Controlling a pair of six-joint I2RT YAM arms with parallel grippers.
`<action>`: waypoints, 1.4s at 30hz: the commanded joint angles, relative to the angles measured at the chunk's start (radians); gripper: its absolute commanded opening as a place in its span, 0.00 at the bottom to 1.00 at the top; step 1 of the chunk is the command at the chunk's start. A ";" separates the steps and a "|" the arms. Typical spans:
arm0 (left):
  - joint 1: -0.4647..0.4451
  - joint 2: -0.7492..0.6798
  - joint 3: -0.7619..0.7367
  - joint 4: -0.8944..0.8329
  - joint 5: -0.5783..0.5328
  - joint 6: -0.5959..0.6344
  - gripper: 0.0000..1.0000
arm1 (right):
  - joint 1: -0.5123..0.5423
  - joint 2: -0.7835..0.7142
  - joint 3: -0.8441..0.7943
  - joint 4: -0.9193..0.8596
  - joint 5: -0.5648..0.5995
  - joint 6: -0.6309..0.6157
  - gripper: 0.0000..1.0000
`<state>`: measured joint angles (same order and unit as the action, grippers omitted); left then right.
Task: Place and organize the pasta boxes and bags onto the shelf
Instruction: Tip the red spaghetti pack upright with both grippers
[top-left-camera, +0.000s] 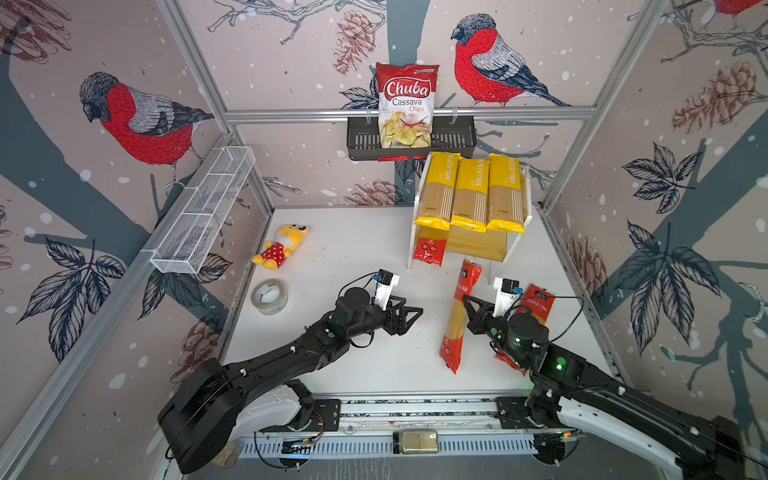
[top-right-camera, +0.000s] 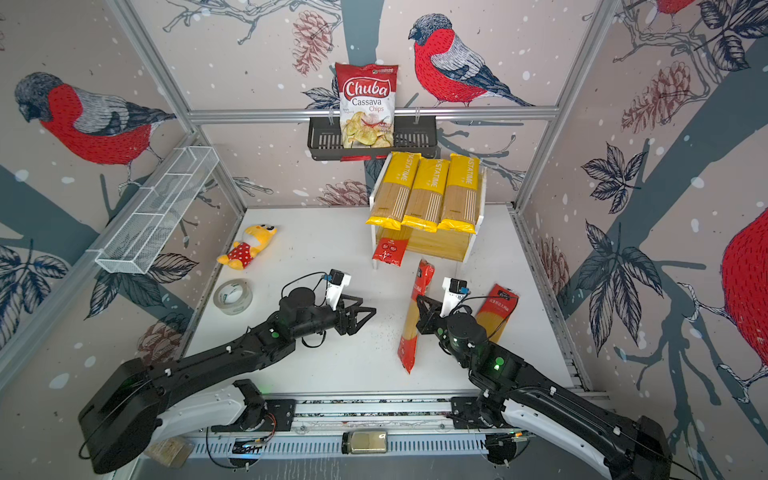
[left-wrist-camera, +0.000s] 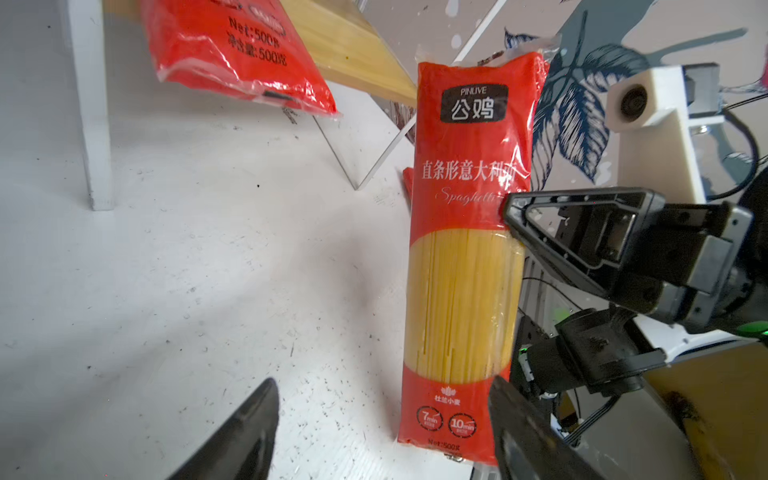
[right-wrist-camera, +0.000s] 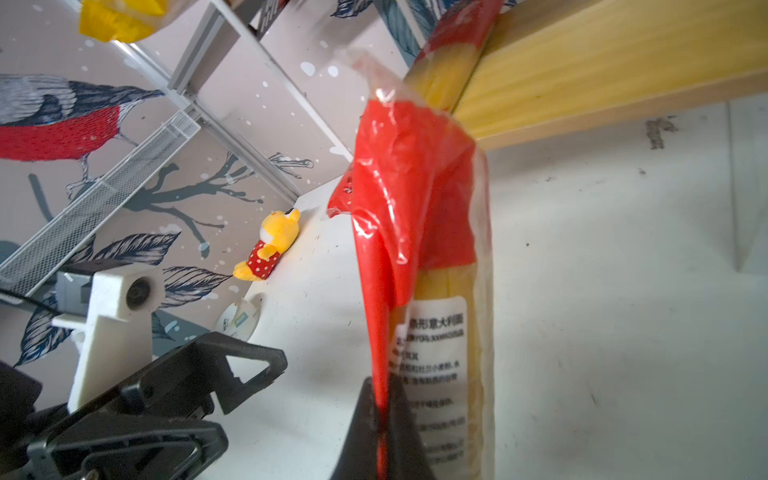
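Observation:
Three yellow PASTATIME packets (top-left-camera: 471, 195) (top-right-camera: 428, 195) lie side by side on the upper board of the shelf (top-left-camera: 478, 245) (top-right-camera: 436, 245). A red-ended packet (top-left-camera: 430, 251) (left-wrist-camera: 232, 54) sticks out of the lower board's left side. My right gripper (top-left-camera: 467, 305) (right-wrist-camera: 380, 399) is shut on the back seam of another red-ended spaghetti packet (top-left-camera: 455, 332) (top-right-camera: 411, 332) (left-wrist-camera: 461, 270) (right-wrist-camera: 415, 187), which is held up in the air in front of the shelf. Left of that packet, my left gripper (top-left-camera: 411, 318) (left-wrist-camera: 380, 386) is open and empty. A third red-ended packet (top-left-camera: 538, 303) (top-right-camera: 496, 309) lies partly under my right arm.
A yellow plush toy (top-left-camera: 280, 247) and a tape roll (top-left-camera: 269, 296) lie at the table's left. A white wire basket (top-left-camera: 208, 212) hangs on the left wall. The black basket (top-left-camera: 365, 141) on the back rail holds the Chuba chips bag (top-left-camera: 407, 104).

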<state>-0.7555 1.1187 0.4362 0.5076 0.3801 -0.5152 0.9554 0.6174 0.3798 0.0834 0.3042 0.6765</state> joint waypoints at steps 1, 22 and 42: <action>0.007 0.003 -0.023 0.189 0.071 -0.081 0.80 | 0.003 0.028 0.043 0.166 -0.110 -0.113 0.00; 0.008 -0.008 -0.050 0.365 0.211 -0.109 0.82 | 0.004 0.230 0.316 0.266 -0.573 -0.302 0.00; 0.007 -0.027 -0.054 0.499 0.340 -0.170 0.37 | -0.045 0.236 0.249 0.421 -0.654 -0.195 0.01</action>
<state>-0.7498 1.0897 0.3836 0.9516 0.7105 -0.6823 0.9176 0.8627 0.6346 0.3470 -0.3729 0.4450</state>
